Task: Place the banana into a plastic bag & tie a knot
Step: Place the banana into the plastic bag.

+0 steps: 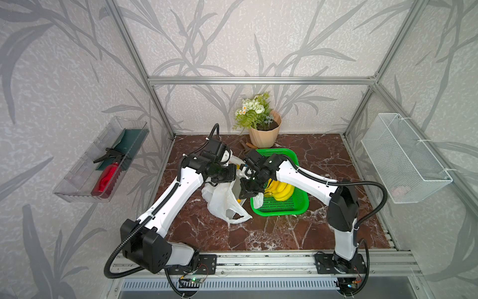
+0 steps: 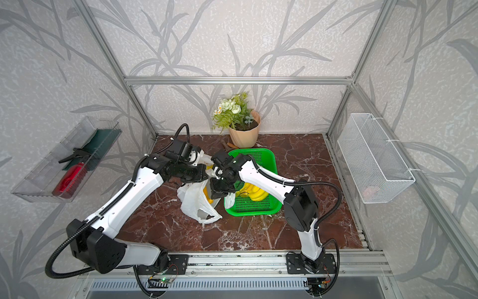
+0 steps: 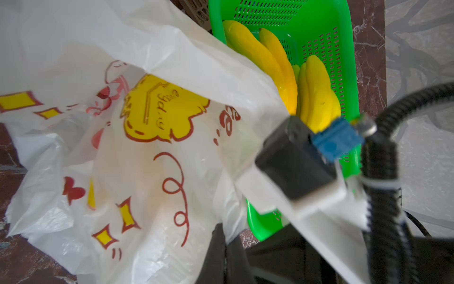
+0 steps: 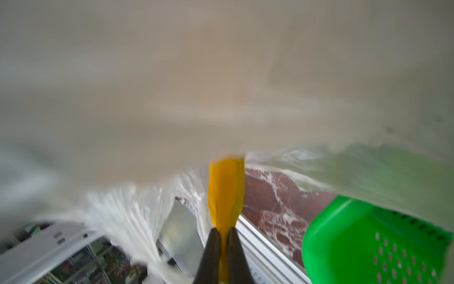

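- My right gripper is pressed onto one end of a banana. The fruit's long axis runs straight on from the fingertips.
- Its far end sits under the bag film, so the mouth lies directly ahead of the jaws.
- My left gripper is closed. The bag hangs from it, so I judge it pinches the rim, though the contact is hidden.
- The bag slumps on the table between both arms, touching the green basket, which holds a bunch.
- I reckon the right arm must push along that axis, deeper in, before letting go.
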{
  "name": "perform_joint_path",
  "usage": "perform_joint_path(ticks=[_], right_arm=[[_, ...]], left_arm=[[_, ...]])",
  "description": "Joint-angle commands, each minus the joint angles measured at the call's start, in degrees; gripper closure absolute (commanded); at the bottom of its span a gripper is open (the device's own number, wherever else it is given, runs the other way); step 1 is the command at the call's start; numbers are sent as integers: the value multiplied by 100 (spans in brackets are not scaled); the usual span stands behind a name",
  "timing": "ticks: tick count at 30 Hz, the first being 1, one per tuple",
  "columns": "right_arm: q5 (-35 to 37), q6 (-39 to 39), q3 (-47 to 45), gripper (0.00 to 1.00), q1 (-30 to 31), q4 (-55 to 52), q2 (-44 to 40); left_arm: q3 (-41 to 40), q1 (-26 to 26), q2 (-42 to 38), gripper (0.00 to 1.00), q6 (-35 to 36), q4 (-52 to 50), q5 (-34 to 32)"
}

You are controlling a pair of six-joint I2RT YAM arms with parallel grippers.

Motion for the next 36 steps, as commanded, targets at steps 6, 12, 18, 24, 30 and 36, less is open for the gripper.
perform_joint_path(ticks=[6,12,18,24,30,36], right_arm=[[646,2301,-1248,100,-408,3494,26],[1138,2503,-865,98,-290,3191,421],[1728,1877,-746,48,-258,2110,47],[1873,1586,-676,42,-228,1334,-498],[1967,1815,-792,46,-145,877,-511],[1942,2345,-740,52,78,1012,-253]], left_arm=[[-256,-22,-83,100,-767,450,449],[-327,14,-14,100,-911,641,579],[32,222,-134,100,-652,0,288],[125,608,-241,100,-215,-653,-229],[210,796,-122,100,-186,-572,-181],[197,796,-73,100,-213,-483,-118]])
